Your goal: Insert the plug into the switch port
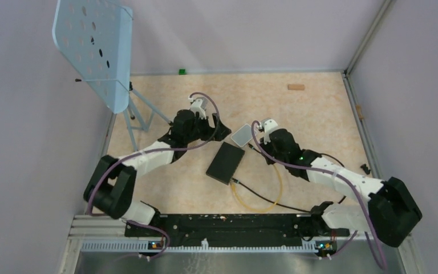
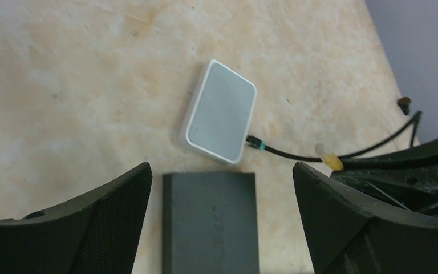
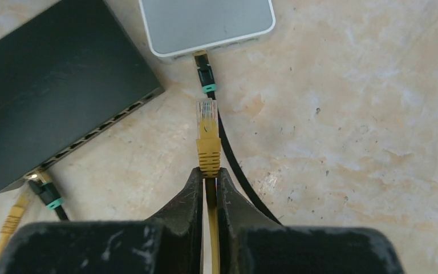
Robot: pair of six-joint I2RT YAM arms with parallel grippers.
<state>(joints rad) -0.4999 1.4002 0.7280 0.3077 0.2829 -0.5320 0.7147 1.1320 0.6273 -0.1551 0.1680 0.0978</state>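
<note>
The flat matte-black switch box [image 1: 226, 162] lies mid-table. In the right wrist view its narrow edge shows a row of ports [image 3: 97, 132]. My right gripper [image 3: 209, 171] is shut on a yellow cable just behind its yellow plug [image 3: 207, 134]. The plug's tip points at the pale grey rounded device [image 3: 205, 23], to the right of the box. My left gripper [image 2: 222, 170] is open, with its fingers on either side of the box's far end [image 2: 211, 222] and not touching it. The yellow plug also shows in the left wrist view [image 2: 329, 158].
A black cable with a green boot [image 3: 207, 77] is plugged into the pale device. Another green-booted black plug [image 3: 48, 194] and a yellow one [image 3: 12, 220] sit at the box's near corner. A yellow cable loop [image 1: 256, 197] lies in front. A blue perforated stand [image 1: 97, 45] is at the back left.
</note>
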